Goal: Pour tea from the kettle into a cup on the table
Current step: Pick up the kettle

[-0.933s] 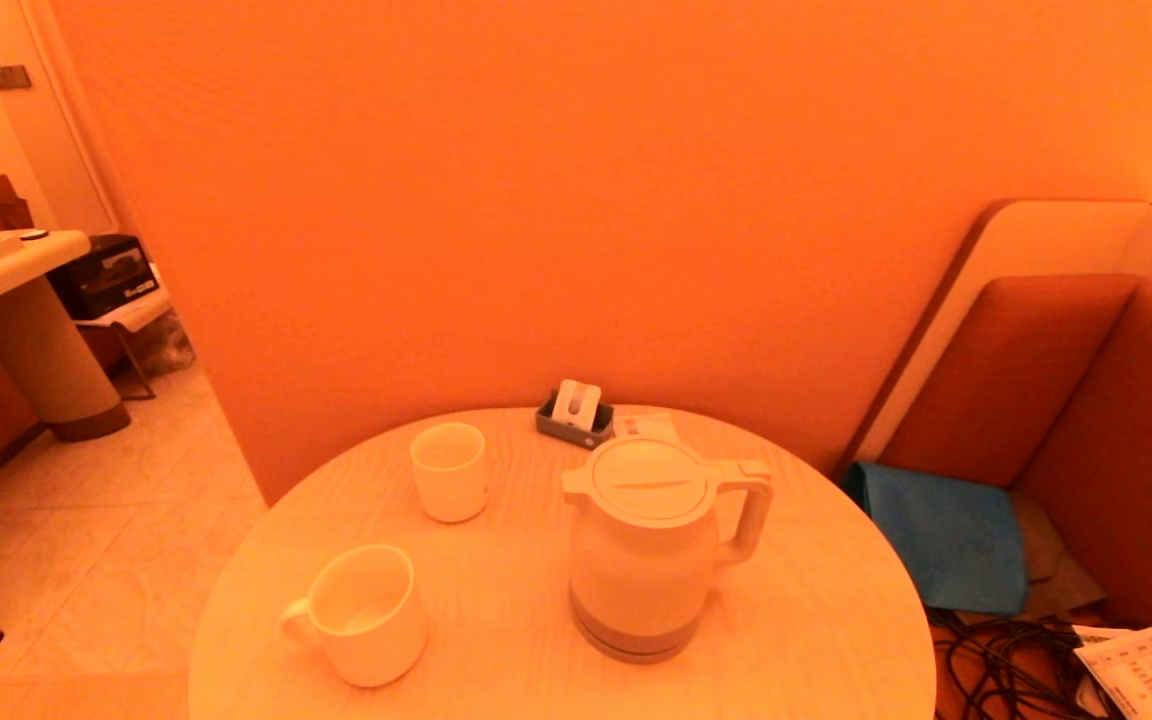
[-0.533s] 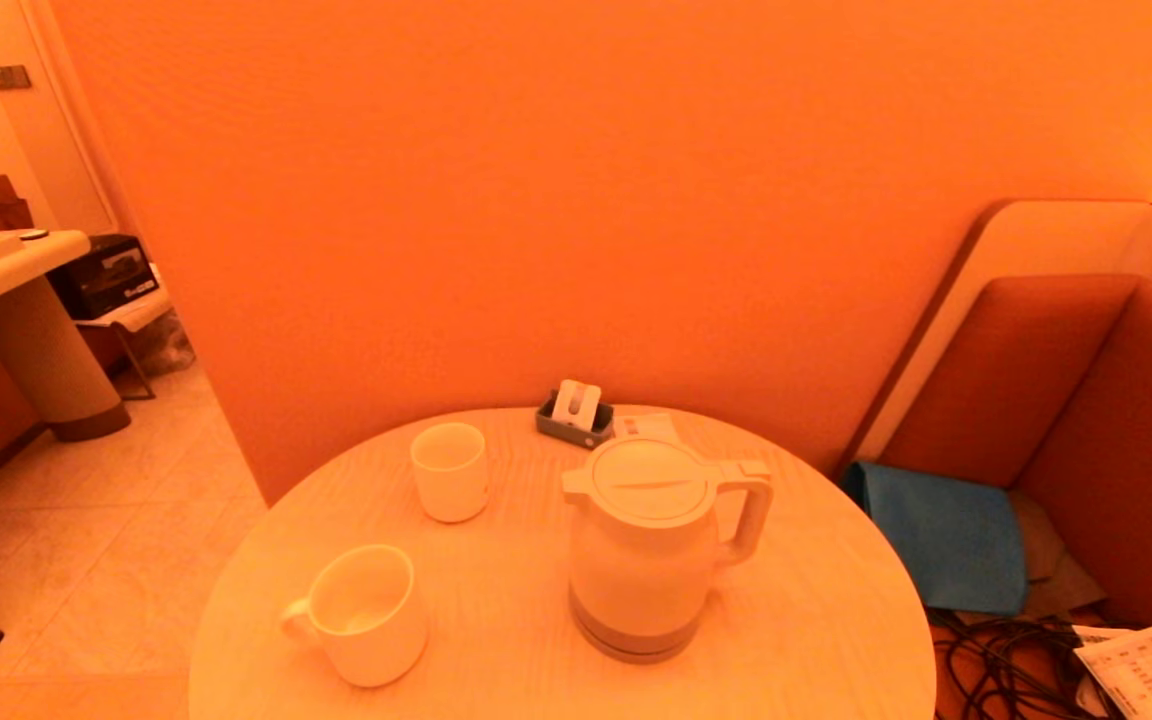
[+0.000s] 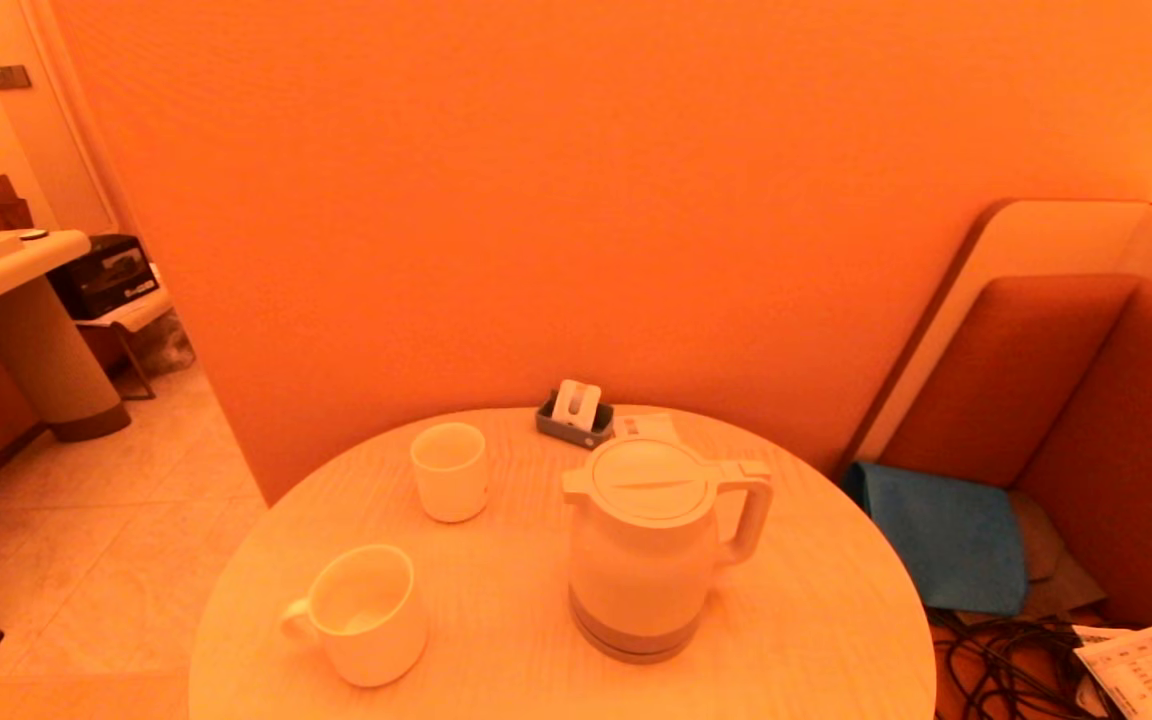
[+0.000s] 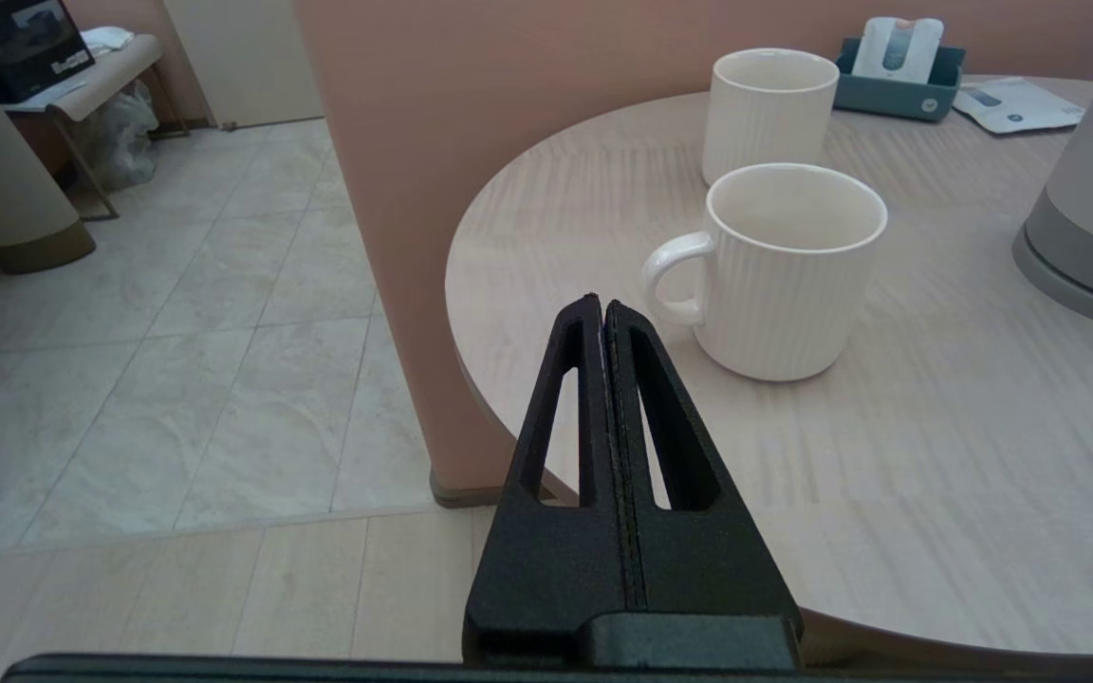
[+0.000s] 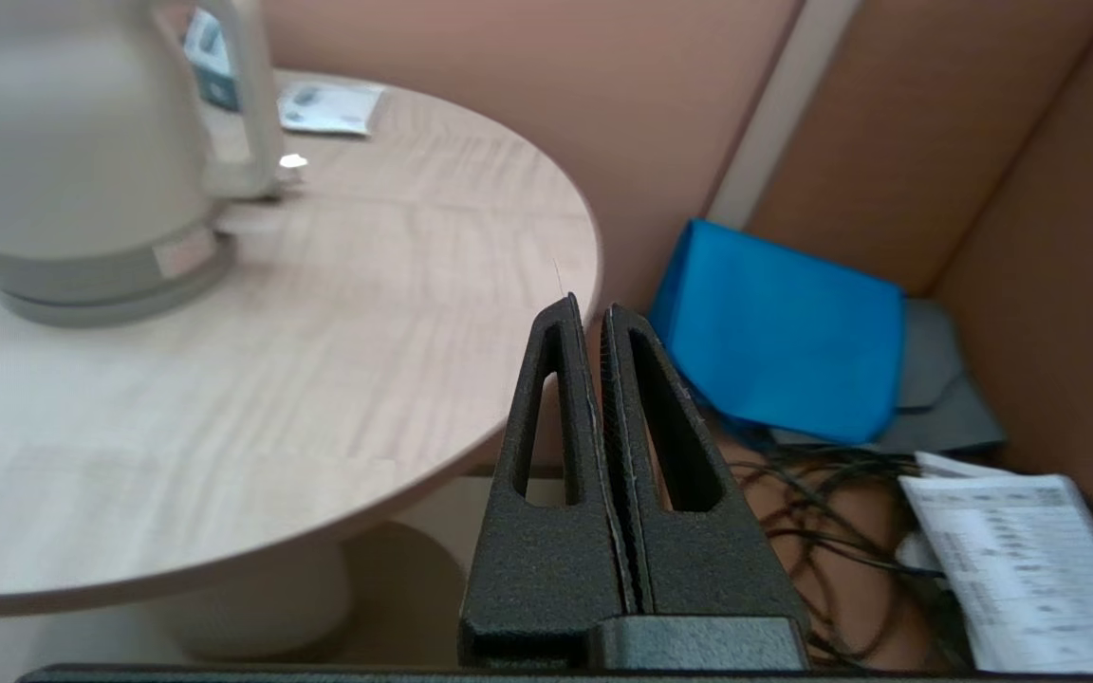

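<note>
The white kettle [image 3: 646,550] stands upright right of centre on the round pale-wood table [image 3: 496,610], its handle [image 3: 751,510] turned to the right. The small handleless cup [image 3: 449,470] stands further back to its left. Neither gripper shows in the head view. My left gripper [image 4: 601,304] is shut and empty, just off the table's left edge, short of the kettle [image 4: 1092,218] and cup [image 4: 769,114]. My right gripper [image 5: 589,308] is shut and empty beyond the table's right edge, apart from the kettle [image 5: 72,161].
A wider handled mug [image 3: 366,612] sits at the front left. A grey sachet holder [image 3: 576,412] and a paper packet [image 3: 641,427] lie at the back. Right of the table are a blue bag [image 3: 941,535], cables [image 3: 1006,660] and a printed sheet [image 3: 1141,670].
</note>
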Robot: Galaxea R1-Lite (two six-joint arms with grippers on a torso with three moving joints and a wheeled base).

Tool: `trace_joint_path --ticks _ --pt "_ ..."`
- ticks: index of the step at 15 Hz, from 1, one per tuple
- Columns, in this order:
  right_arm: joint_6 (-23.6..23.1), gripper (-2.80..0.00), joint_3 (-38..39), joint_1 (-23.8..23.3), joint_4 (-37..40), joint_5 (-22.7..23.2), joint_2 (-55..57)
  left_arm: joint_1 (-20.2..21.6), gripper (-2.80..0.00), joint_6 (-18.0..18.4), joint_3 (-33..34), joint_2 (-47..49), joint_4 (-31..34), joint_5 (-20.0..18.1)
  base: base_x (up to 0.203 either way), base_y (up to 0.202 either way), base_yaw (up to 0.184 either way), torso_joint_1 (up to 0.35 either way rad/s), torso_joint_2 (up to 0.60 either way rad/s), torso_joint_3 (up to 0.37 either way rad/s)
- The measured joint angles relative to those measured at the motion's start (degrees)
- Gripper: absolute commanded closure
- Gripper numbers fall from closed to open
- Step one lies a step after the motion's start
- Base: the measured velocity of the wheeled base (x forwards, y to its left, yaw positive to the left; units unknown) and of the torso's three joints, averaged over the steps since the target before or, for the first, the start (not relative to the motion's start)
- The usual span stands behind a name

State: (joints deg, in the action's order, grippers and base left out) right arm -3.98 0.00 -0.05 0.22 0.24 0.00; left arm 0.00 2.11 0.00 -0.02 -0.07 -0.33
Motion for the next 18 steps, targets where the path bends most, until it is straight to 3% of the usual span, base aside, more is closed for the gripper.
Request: trace_joint_path --ticks 2,6,10,15,18 --pt "-1.64 0.0 -2.14 0.0 0.41 0.05 0.36 0.0 0.0 0.0 0.0 0.0 0.0 0.02 0.0 0.0 0.0 0.0 0.0 0.0" --pt "0.97 0.0 -15.31 0.26 0.19 1.94 11.13 0.0 0.0 0.0 0.0 0.0 0.0 0.02 0.0 0.0 0.0 0.0 0.0 0.0" --pt "2.37 0.0 -23.33 0.49 -5.72 10.57 30.13 0.0 0.0 0.0 0.0 0.0 0.0 0.03 0.0 0.0 0.0 0.0 0.0 0.0" --pt "4.14 0.0 -25.49 0.89 -9.47 23.39 47.73 0.0 0.0 0.0 0.0 0.0 0.0 0.04 0.0 0.0 0.0 0.0 0.0 0.0" --pt "4.91 0.0 -24.41 2.79 -9.73 26.27 56.32 0.0 0.0 -0.05 0.0 0.0 0.0 0.04 0.0 0.0 0.0 0.0 0.0 0.0"
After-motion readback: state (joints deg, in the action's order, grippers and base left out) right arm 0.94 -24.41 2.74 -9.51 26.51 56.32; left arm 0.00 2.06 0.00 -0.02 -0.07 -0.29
